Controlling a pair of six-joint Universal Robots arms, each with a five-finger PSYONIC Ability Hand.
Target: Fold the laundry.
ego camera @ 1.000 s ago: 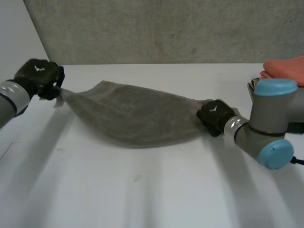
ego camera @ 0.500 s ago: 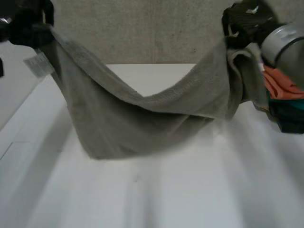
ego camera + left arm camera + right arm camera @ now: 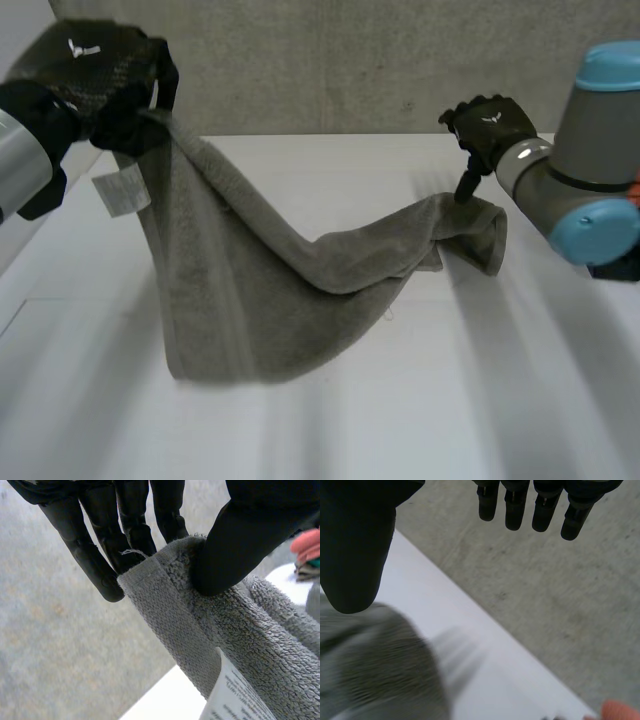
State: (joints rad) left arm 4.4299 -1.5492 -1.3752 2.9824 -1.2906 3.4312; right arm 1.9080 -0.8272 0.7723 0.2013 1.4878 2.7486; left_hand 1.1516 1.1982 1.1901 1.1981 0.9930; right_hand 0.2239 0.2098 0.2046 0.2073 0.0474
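Left wrist view: the label [image 3: 235, 700] on the towel [image 3: 260, 630], just below the thumb of the left hand [image 3: 240, 545], is cut off by the view's edge, and its print is too blurred to read.

Right wrist view: the towel under the thumb of the right hand [image 3: 355, 545] is blurred, so contact between thumb and cloth cannot be determined. An orange item [image 3: 620, 711] beyond the fingertips is cut off at the edge.
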